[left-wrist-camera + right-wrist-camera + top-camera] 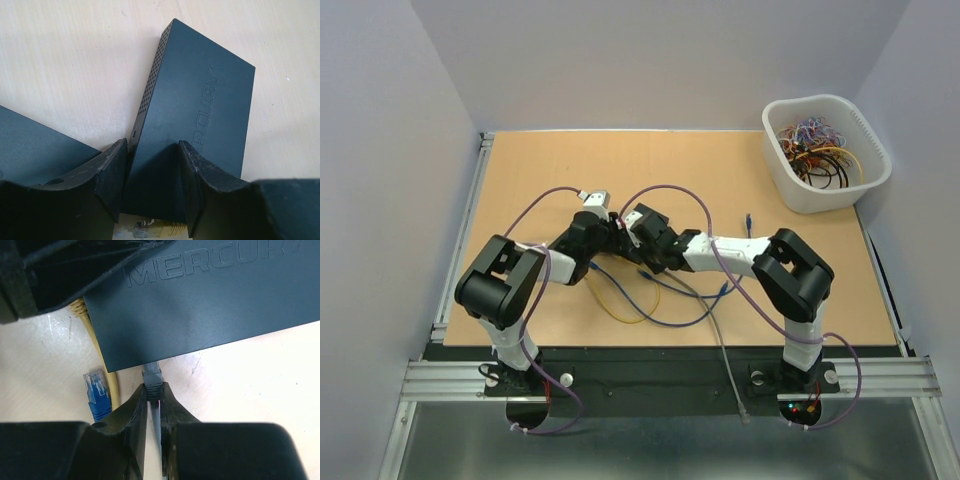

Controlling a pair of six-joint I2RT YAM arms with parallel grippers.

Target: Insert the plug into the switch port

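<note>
Plug (152, 376), grey, meets the switch's (215, 305) near edge, clenched between my right gripper's (154, 392) fingers; I cannot tell if it is seated. My left gripper (151, 150) grasps the switch across its thickness. A blue plug (97, 390) and yellow cable (114, 385) crowd one side; the other is bare tabletop (240, 390). White bin (810, 195) stands at the far corner, pale walls (620, 60) around.
</note>
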